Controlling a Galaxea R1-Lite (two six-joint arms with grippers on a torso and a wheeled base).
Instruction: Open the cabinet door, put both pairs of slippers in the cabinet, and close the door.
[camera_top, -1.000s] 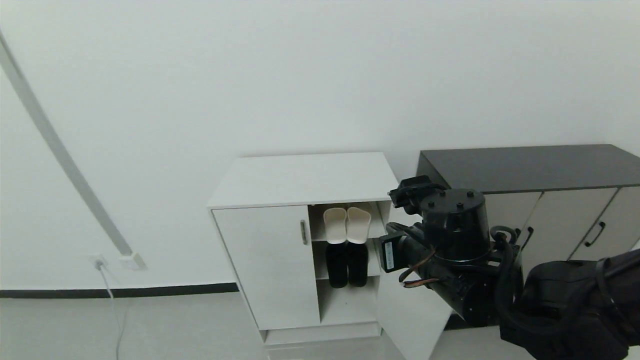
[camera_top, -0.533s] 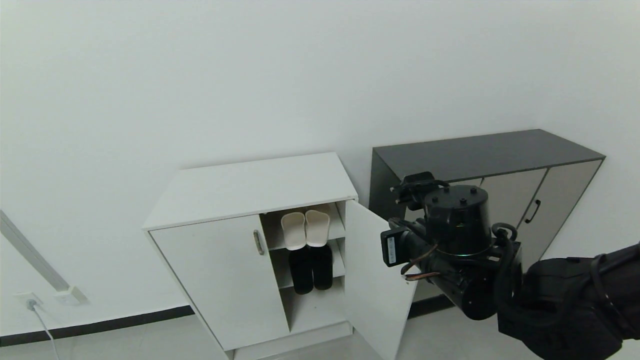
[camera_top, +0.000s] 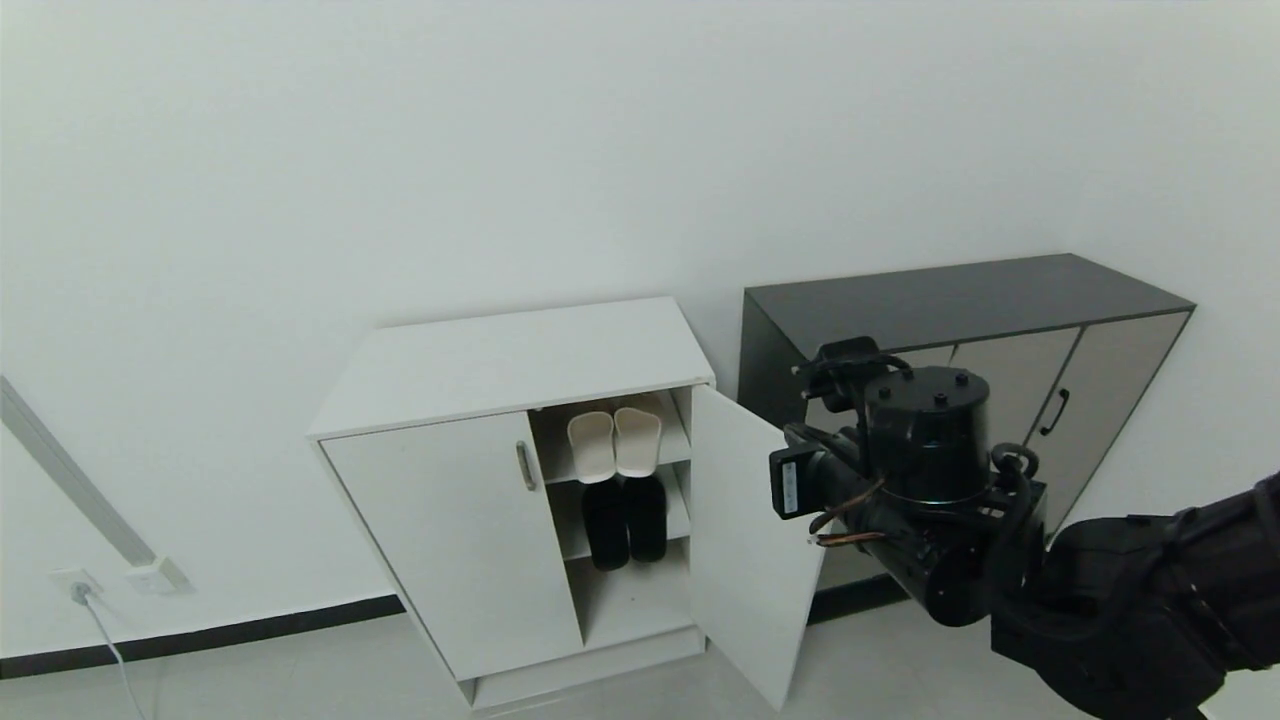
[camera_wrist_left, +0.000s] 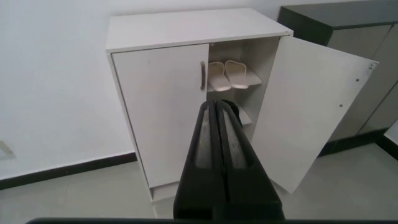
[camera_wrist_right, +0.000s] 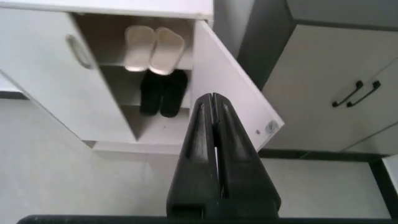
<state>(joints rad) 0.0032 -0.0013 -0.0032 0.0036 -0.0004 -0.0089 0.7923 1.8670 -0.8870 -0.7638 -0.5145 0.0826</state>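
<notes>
White wall (camera_top: 500, 150) and grey floor (camera_top: 300, 670) bound the work area.

Count: one white cabinet (camera_top: 520, 360) with two doors; two pairs of slippers, four slippers in all; one dark cabinet (camera_top: 960, 295) just to its right.

Left door (camera_top: 450, 540) is closed and carries a vertical handle (camera_top: 525, 466). Right door (camera_top: 745, 540) stands swung outward, exposing the shelves.

White slippers (camera_top: 614, 445) lie side by side on the upper shelf. Black slippers (camera_top: 625, 520) lie side by side on the shelf directly below. Both pairs are inside the right-hand compartment.

Left gripper (camera_wrist_left: 216, 102) has its fingers pressed together and holds nothing. It is out in front of the cabinet, well apart from both pairs.

Right gripper (camera_wrist_right: 212, 96) likewise has its fingers pressed together and holds nothing. It faces the open compartment near the swung door, touching neither pair.
</notes>
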